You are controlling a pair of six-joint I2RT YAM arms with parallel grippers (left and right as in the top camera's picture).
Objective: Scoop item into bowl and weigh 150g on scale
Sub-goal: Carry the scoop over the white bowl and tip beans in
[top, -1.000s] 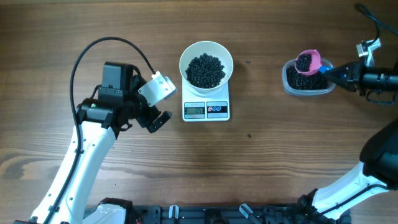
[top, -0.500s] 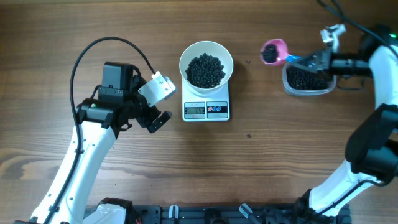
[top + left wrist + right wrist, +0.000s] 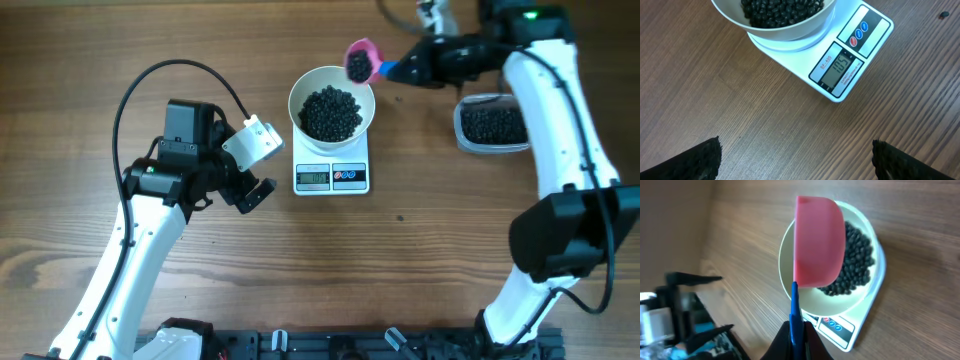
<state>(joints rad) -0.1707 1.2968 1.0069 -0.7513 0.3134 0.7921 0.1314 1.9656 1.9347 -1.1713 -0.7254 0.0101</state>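
Clear tub [image 3: 460,126] right of the scale [image 3: 332,177], pink scoop [image 3: 359,60] over bowl [image 3: 298,92] rim

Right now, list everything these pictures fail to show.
- Overhead: the digits on the scale are too small to read.
- Right wrist: the scoop, seen from beneath, hides its own load.
- Left wrist: the top edge cuts off most of the bowl, the bottom edge all of the left claw but its fingertips.
- Overhead: the right arm covers the right edge of the tub.

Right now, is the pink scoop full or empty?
Full: the overhead view shows black beans inside the pink scoop, near the bowl rim.
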